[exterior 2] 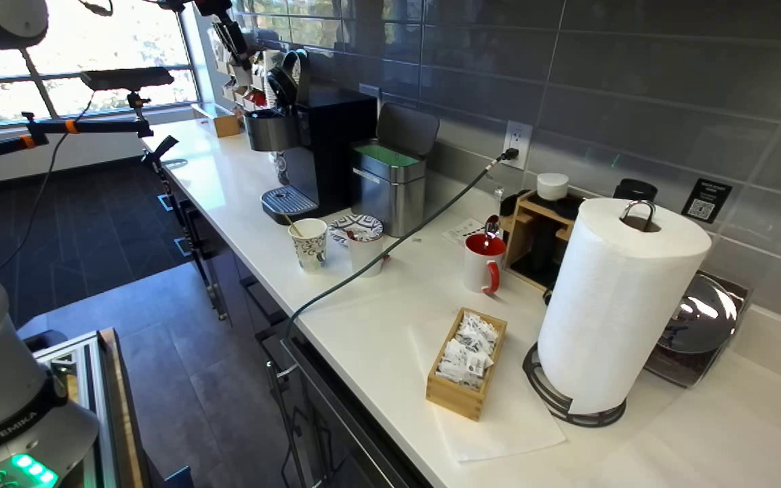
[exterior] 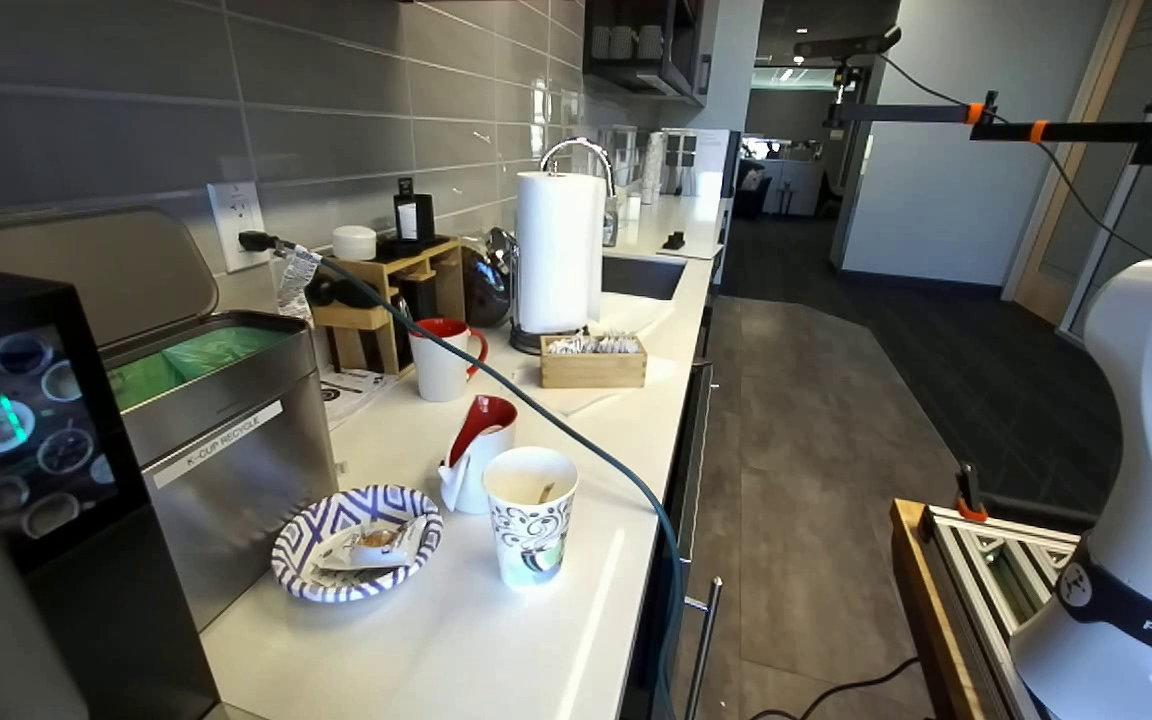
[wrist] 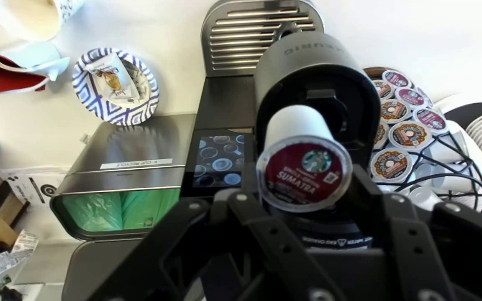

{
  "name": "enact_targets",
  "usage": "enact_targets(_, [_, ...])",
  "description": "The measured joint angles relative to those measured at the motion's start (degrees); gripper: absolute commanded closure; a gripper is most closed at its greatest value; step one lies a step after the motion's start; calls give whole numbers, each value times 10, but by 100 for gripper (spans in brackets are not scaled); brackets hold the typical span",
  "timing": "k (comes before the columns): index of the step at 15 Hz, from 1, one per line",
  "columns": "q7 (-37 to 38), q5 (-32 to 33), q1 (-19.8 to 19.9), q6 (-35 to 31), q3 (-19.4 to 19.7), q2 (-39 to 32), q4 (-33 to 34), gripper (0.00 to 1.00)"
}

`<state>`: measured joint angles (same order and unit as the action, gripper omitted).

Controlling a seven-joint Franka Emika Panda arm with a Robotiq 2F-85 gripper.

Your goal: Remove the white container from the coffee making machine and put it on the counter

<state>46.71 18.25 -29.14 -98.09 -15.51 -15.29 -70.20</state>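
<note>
The white container is a small white coffee pod (wrist: 297, 121) with a dark red lid. My gripper (wrist: 306, 173) is shut on it; the lid faces the wrist camera. In an exterior view the gripper (exterior 2: 234, 44) holds the pod (exterior 2: 243, 74) in the air near the coffee machine (exterior 2: 346, 129), whose top is raised. In the wrist view the pod is over the machine's open holder (wrist: 324, 96), apart or touching I cannot tell. The counter (exterior 2: 370, 346) is long and off-white; it also shows in an exterior view (exterior: 436, 655). The gripper is out of view there.
A steel bin (exterior 2: 397, 196) stands beside the machine. A paper cup (exterior 2: 309, 244), patterned bowl (exterior: 356, 540) and tilted mug (exterior: 481, 450) are near it. A cable (exterior: 576, 430) crosses the counter. A pod basket (wrist: 412, 138) is on the machine's other side.
</note>
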Motion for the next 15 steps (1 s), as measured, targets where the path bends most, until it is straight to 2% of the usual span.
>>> enact_targets(5, [-33, -100, 72, -18, 23, 106, -119, 71])
enact_targets(8, [-61, -150, 105, -64, 51, 164, -201, 71])
enact_targets(12, [-105, -204, 151, -134, 66, 235, -314, 71])
enact_targets(13, [-107, -215, 161, -148, 68, 253, -343, 46])
enact_targets(15, [-112, -223, 176, -170, 71, 288, -397, 46])
